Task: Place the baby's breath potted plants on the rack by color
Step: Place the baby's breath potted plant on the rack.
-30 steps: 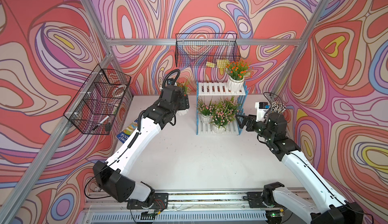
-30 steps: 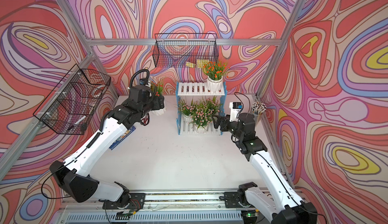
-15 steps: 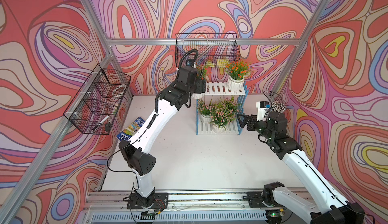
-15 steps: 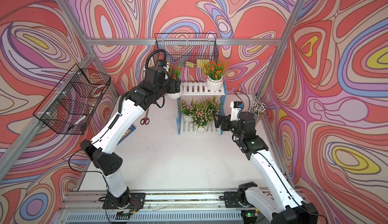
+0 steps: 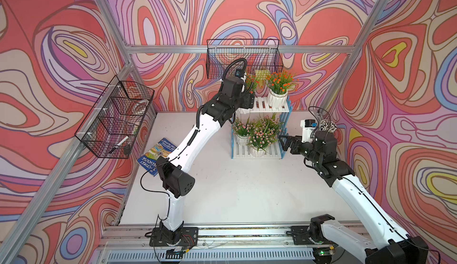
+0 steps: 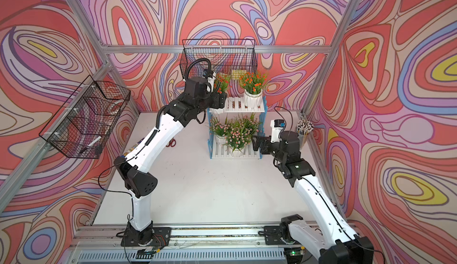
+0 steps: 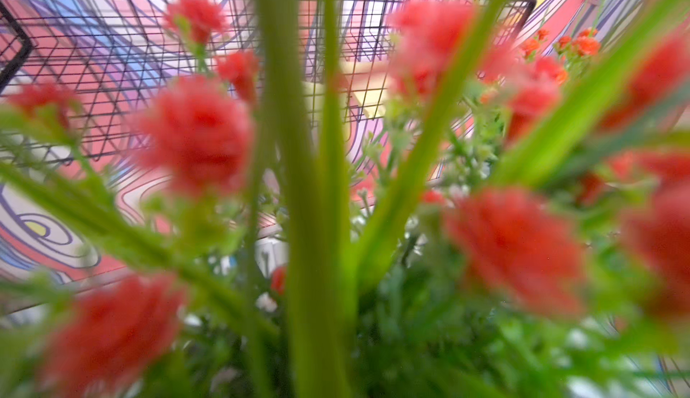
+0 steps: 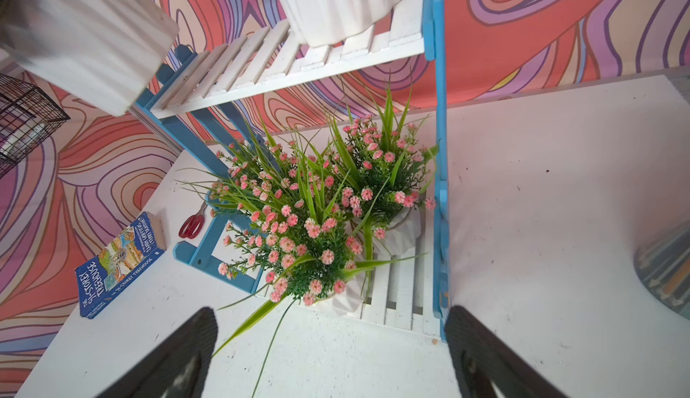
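Observation:
The rack (image 5: pixel 263 106) (image 6: pixel 235 103) stands at the back of the table. An orange baby's breath potted plant (image 5: pixel 279 87) (image 6: pixel 254 83) sits on the right of its top shelf. Pink ones (image 5: pixel 262 132) (image 6: pixel 235 134) (image 8: pixel 317 209) crowd the lower shelf. My left gripper (image 5: pixel 249 101) (image 6: pixel 220 100) is shut on a second orange plant (image 5: pixel 251 80) (image 7: pixel 194 131), its white pot (image 8: pixel 86 38) hanging at the top shelf's left end. Blurred flowers hide the jaws in the left wrist view. My right gripper (image 5: pixel 284 142) (image 8: pixel 330 325) stands open and empty by the rack's right side, at the lower shelf.
One black wire basket (image 5: pixel 244 57) hangs on the back wall just above the rack, and another (image 5: pixel 116 119) hangs on the left wall. A blue book (image 5: pixel 155 155) and red scissors (image 6: pixel 171 142) lie left of the rack. A pencil cup (image 5: pixel 327 126) stands at the right.
My left arm has carried the orange plant from the air left of the rack over to the top shelf's left end. The right arm has stayed put.

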Motion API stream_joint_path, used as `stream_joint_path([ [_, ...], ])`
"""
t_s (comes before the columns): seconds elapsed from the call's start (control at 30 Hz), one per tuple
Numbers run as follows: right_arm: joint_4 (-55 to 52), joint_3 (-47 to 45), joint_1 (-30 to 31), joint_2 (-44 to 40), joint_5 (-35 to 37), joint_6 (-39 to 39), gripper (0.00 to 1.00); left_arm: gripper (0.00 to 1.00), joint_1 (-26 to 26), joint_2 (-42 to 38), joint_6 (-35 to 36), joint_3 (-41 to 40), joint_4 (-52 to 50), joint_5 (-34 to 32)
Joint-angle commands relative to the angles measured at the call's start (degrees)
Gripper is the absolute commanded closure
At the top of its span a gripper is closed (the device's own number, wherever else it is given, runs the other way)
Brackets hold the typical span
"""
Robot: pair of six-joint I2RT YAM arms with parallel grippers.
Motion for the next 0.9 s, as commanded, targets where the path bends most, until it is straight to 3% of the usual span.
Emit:
stream_joint_path([
  [0.0, 0.21, 0.44, 0.01, 0.47, -0.18, -0.34, 0.02, 0.33, -0.59, 0.89, 2.42, 3.40, 7.63, 1.73],
  [0.53, 1.22, -0.07, 0.01, 1.42, -0.91, -0.69, 0.02, 0.32, -0.67, 5.19, 6.28, 4.34, 13.05, 1.55],
  [0.87, 1.57, -0.37, 0.01, 2.12, -1.28, -0.69, 0.02, 0.29, -0.69, 9.42, 7.75, 10.66, 10.24, 0.95],
])
